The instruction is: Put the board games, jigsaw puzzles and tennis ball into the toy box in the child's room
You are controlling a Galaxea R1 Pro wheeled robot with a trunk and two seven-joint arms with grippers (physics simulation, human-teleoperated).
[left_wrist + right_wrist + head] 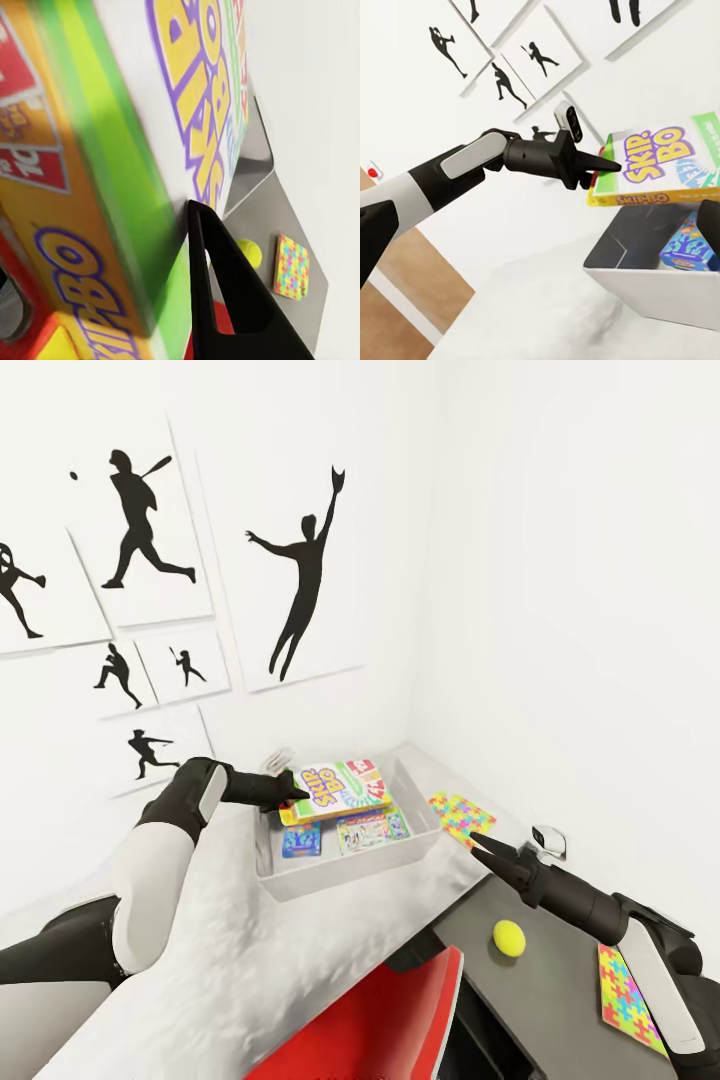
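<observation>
A robot stands at a light-grey counter (250, 960) set in the corner of a white-walled child's room, with black sports-player silhouette pictures (300, 575) on the left wall. Toward the far corner of the counter sits the toy box (345, 865), a shallow light-grey bin with flared sides.

The left gripper (296, 796) reaches in from the left and is closed on the near-left edge of a green, yellow and red Skip-Bo board game (335, 790). The box is held roughly flat, lifted above the toy box's left half and clear of its floor. In the right wrist view the gripper's dark fingers (604, 166) pinch the box's edge, with the box hanging above the bin's rim.

Two more board games lie flat on the bin's floor: a small blue board game (301, 839) on the left and a wider blue-green board game (372, 828) beside it on the right.

To the right of the toy box, on the same light-grey top near the far wall, lies a jigsaw puzzle (461, 817), a thin multicoloured slab.

The right gripper (482, 847) hovers over the counter's edge to the right of the bin, its pointed fingers close together and holding nothing.

On the lower dark-grey counter section (545, 1000) at near right rests the tennis ball (509, 938). A second jigsaw puzzle (626, 1000) lies flat farther right, partly hidden by the right arm. A red chair back (400, 1025) shows at the near edge.
</observation>
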